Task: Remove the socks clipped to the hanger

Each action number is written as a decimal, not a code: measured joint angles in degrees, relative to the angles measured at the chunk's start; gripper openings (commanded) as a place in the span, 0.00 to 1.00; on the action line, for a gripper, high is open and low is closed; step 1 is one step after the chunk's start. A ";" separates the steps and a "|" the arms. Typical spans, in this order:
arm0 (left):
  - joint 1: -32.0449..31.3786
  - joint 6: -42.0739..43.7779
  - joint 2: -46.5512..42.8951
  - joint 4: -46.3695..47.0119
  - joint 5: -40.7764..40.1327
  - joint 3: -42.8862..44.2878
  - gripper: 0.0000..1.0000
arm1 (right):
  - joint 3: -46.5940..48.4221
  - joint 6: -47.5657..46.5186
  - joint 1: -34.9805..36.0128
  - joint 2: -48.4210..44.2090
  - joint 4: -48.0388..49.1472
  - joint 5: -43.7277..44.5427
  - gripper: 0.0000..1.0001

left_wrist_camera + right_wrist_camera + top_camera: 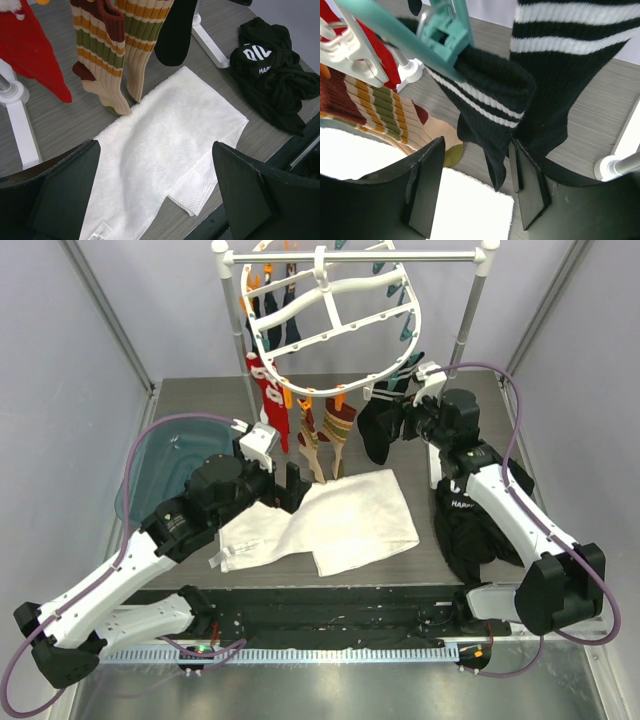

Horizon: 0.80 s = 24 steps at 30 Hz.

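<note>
Now, your right gripper (475, 165) bracketed the black striped-cuff sock (492, 107) hanging from a teal clip (445, 32) on the hanger (320, 387). Jaws were apart and nothing was pinched yet. You wanted the bite high, just under the clip, then a straight downward pull so the frame wouldn't swing. Your left gripper (155, 195) gaped wide above the white cloth (165, 135), idle. Other socks (335, 430) hung clipped.
</note>
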 measured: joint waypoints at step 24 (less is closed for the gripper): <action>0.00 0.04 -0.04 0.02 2.01 0.00 1.00 | -5.73 -0.17 0.00 0.42 10.29 2.95 0.29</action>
